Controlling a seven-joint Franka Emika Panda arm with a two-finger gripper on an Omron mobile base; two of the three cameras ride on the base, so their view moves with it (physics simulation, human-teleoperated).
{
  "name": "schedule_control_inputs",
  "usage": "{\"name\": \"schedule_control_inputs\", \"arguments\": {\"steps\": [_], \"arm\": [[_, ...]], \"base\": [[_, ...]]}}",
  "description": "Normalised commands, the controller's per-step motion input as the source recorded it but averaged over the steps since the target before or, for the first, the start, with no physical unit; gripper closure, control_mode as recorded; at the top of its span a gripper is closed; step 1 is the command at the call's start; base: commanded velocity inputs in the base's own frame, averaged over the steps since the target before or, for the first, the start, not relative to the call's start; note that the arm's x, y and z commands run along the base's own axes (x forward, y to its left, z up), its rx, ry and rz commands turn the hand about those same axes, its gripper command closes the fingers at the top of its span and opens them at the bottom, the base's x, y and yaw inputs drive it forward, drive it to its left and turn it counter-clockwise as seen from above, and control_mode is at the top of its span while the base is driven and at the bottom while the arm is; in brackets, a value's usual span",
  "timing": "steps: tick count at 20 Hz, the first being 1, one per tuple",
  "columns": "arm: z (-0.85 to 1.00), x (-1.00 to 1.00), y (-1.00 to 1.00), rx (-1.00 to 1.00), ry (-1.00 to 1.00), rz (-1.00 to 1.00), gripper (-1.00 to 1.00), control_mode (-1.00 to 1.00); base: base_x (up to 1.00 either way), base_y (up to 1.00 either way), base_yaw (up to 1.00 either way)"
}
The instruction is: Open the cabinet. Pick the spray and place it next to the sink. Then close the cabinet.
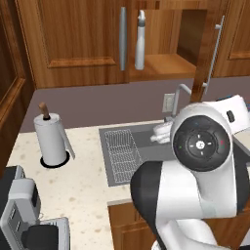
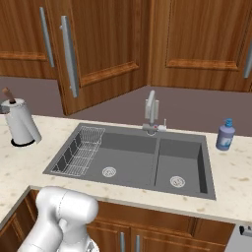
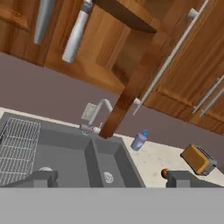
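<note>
The cabinet (image 1: 73, 39) has its left door shut and its right door (image 1: 207, 49) swung out, edge-on to me. On the shelf inside stands the spray (image 1: 140, 41), a slim pale grey bottle, upright just right of the left door's bar handle (image 1: 122, 39). In the hand view the spray (image 3: 76, 33) sits at the top left, far from my gripper (image 3: 113, 177). The gripper is open with wide-spread fingertips (image 3: 41, 178) and nothing between them, hovering over the sink (image 3: 94, 157). The dark double-basin sink (image 2: 211, 182) lies below the open door (image 2: 98, 49).
A chrome faucet (image 2: 151, 115) rises behind the sink, and a wire rack (image 2: 81, 150) fills the left basin's side. A blue soap bottle (image 2: 225, 135) stands right of the sink. A paper towel roll (image 1: 51, 139) is to the left. A toaster (image 3: 199, 159) sits further right.
</note>
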Motion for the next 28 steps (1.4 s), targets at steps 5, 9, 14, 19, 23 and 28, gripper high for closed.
{"name": "schedule_control_inputs", "arguments": {"steps": [5,9,14,19,23,28], "arm": [[0.08,0.97,0.38,-0.17,0.23,0.0,-1.0,-1.0],[0.0,1.0,-0.01,-0.1,0.25,0.0,-1.0,-1.0],[0.0,0.87,-0.49,-0.02,0.23,0.0,-1.0,-1.0],[0.0,0.57,-0.92,0.0,0.19,0.0,-1.0,-1.0],[0.0,0.42,-0.92,0.0,0.13,0.0,-1.0,-1.0],[0.0,-0.15,-1.0,0.0,0.01,0.0,-1.0,-1.0]], "base": [[0.0,0.0,0.0],[0.0,0.0,0.0],[0.0,0.0,0.0],[0.0,0.0,0.0],[0.0,0.0,0.0],[0.0,0.0,0.0]]}}
